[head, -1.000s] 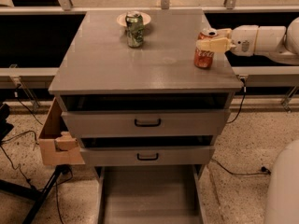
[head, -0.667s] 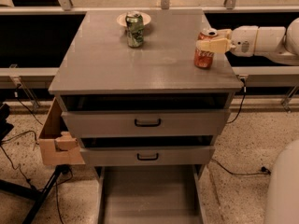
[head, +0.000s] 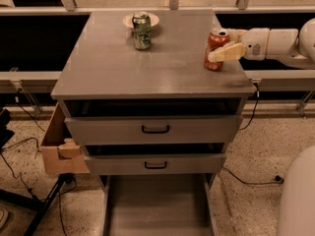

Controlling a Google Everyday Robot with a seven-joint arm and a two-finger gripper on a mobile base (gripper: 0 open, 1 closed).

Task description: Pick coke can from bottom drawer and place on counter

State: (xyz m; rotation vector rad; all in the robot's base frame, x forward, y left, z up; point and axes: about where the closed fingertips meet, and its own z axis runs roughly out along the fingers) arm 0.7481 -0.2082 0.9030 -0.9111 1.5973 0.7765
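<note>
Currently: coke can (head: pixel 215 38) stands upright on the counter (head: pixel 147 68), close to the right edge and nearer the front right corner than the back right one. Its base appears to rest on the surface.

Gripper (head: pixel 220 44) is at the can, over the right edge of the counter. The fingers (head: pixel 227 52) are open around the coke can: the near one lies across the can's front face at mid-height, and the far one sits behind the can, mostly hidden.

Materials:
- Coke can: red-orange cylinder, silver top, white markings.
- Fingers: cream-coloured, slim and tapered.
- Arm (head: pixel 275 41): smooth white rounded segments.
- Counter: flat grey rectangle with a faint gloss.
- Green can (head: pixel 141 31): upright in front of a small pale plate (head: pixel 129 19), near the middle of the back edge and well apart from the coke can.

Arm pose: enters from the right and runs roughly level, just above counter height, with the wrist pointing left toward the can.

Below the front edge, the two handled drawers (head: pixel 155 129) are each pulled out slightly and have black handles. The bottom drawer (head: pixel 157 205) is pulled out far and shows a flat grey floor with low side walls. An open cardboard box (head: pixel 56 149) hangs at the left side of the cabinet.
</note>
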